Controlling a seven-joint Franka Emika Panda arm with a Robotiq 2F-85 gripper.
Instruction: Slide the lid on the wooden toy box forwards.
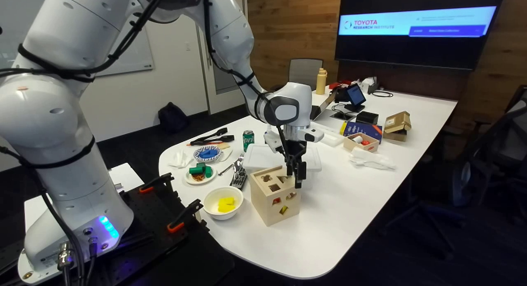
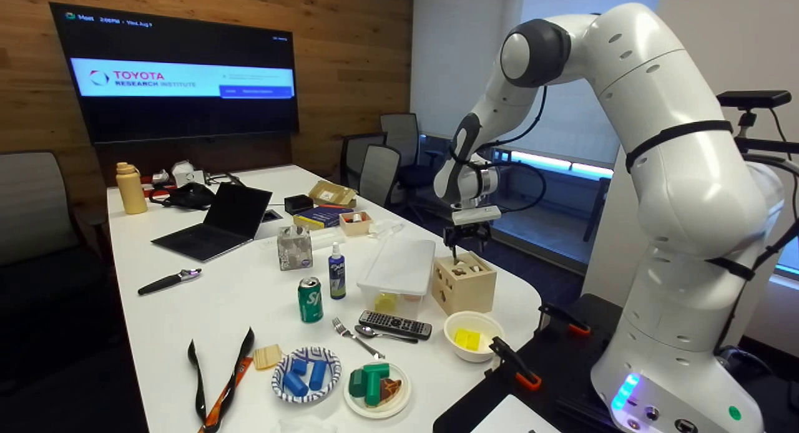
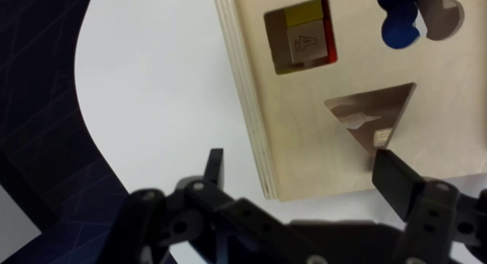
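Since the square pale-wood lid (image 3: pixel 357 66) must slide, I hold my black end effector (image 3: pixel 300 165) spread, one fingertip (image 3: pixel 395 180) by the triangular cutout (image 3: pixel 378 108), likely for hooking.

The box (image 2: pixel 468 294) and its lid (image 3: pixel 365 72) are smooth, matt wood, the box layered along one edge. The arm (image 2: pixel 699 196) is glossy, the gripper (image 3: pixel 298 154) mostly matt. The fork (image 2: pixel 361 341) and spoon (image 2: pixel 374 333) are shiny metal, the wall (image 2: pixel 356 58) grained wood.

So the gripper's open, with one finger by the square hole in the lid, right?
Wrong hole: in the wrist view, that finger is by the triangle hole in the lid. The gripper is open, as you say.
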